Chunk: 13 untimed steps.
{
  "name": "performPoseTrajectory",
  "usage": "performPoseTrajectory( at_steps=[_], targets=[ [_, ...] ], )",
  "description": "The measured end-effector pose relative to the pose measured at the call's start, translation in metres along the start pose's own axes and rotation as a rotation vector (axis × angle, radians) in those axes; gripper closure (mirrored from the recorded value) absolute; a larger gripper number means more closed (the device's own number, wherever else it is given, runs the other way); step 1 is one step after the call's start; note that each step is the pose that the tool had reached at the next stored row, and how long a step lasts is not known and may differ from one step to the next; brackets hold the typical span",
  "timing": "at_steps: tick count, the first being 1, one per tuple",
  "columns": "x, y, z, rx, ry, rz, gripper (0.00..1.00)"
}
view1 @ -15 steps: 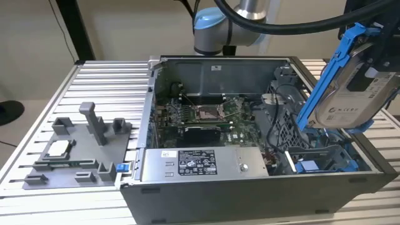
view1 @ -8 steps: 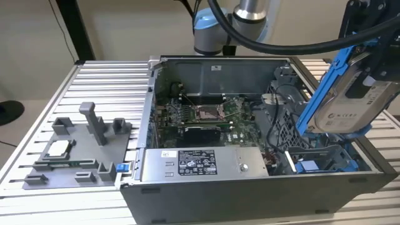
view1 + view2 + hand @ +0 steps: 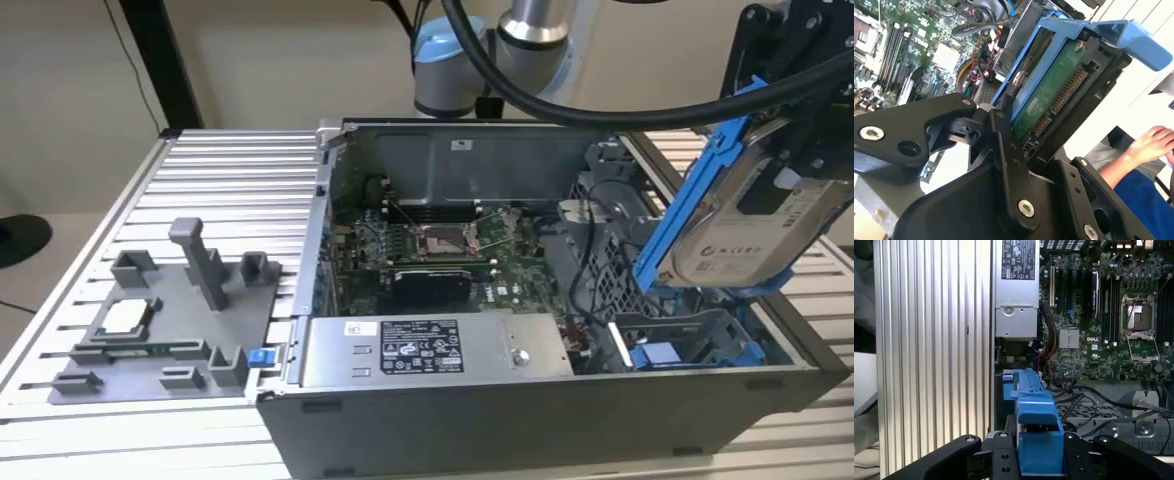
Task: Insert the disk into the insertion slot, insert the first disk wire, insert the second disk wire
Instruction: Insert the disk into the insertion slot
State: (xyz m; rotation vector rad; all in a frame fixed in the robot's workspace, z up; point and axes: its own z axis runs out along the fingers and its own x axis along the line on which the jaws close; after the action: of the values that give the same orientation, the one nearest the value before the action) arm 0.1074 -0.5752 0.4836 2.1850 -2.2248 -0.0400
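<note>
Got the gripper (image 3: 1040, 442) clamped on the disk (image 3: 737, 240) (blue frame and all), held tilted above the slot (image 3: 687, 335) in the open computer case (image 3: 534, 420).

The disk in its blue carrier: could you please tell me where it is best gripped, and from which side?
Probably at its upper end, pinching the blue carrier frame rather than the exposed green circuit board. Come from above, opposite the insertion slot, as the end effector does now: the disk hangs tilted over the case, its lower part free.
</note>
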Motion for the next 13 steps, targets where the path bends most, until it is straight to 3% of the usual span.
performPoseTrajectory(
  at_steps=[13],
  targets=[
    [0.0, -0.0017, 0.0048, 0.0, 0.0001, 0.0, 1.0]
  ],
)
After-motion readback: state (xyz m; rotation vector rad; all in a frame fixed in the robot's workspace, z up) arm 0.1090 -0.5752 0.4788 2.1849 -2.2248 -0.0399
